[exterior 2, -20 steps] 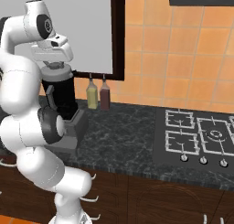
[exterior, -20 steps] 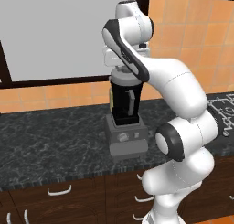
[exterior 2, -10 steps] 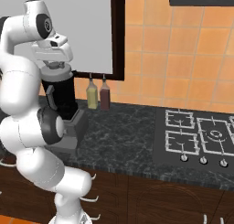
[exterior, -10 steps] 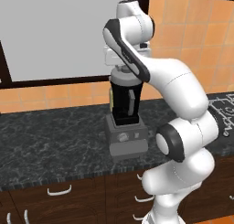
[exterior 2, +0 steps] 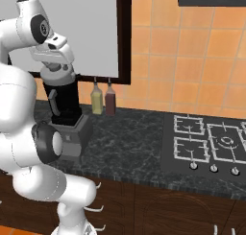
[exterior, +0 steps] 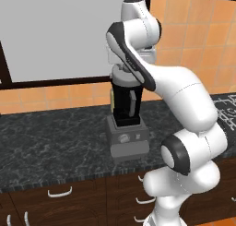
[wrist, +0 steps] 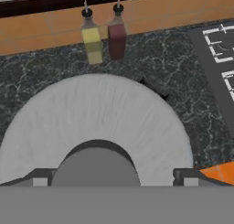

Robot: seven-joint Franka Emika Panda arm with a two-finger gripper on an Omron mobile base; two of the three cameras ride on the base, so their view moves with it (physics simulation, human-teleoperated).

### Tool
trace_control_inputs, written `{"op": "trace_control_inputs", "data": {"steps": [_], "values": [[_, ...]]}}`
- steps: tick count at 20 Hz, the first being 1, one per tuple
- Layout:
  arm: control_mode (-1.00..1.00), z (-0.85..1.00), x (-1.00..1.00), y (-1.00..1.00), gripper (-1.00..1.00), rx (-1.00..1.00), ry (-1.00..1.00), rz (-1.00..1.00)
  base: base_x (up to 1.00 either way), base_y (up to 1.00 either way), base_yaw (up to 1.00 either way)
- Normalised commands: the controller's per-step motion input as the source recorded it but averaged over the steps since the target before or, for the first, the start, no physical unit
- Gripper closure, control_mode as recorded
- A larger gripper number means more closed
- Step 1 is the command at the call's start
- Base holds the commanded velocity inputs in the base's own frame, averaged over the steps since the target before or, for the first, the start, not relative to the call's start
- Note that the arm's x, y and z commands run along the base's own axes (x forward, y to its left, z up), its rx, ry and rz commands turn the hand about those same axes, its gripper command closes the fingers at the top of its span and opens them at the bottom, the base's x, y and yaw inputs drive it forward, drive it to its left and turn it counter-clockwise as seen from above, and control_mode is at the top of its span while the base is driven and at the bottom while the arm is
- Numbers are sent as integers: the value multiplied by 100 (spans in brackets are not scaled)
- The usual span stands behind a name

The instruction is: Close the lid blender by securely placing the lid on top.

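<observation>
Here, the tool's fingers are open around the lid's knob atop the blender point(exterior: 126, 123) — left off-centre, it could tip onto the worktop point(exterior 2: 139, 143).

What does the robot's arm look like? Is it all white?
Mostly white. The arm is made of fat, rounded, smooth white tubes, with dark grey bands and round dark caps at its joints, like the big one low down. No cables show on it. The gripper has two small grey finger tips, seen in the hand view.
</observation>
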Motion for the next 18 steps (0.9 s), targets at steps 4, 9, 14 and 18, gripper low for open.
{"op": "trace_control_inputs", "data": {"steps": [4, 9, 14, 18], "values": [[-100, -6, -6, 0, -100, 0, -9, 5, 0, 0, 0], [-100, -17, 0, 0, -100, 0, 8, 1, 0, 0, 0], [-100, -12, -3, 8, -100, -5, 2, 5, 0, 0, 0], [-100, 1, -51, 1, -100, -2, -8, 15, 0, 0, 0]]}}
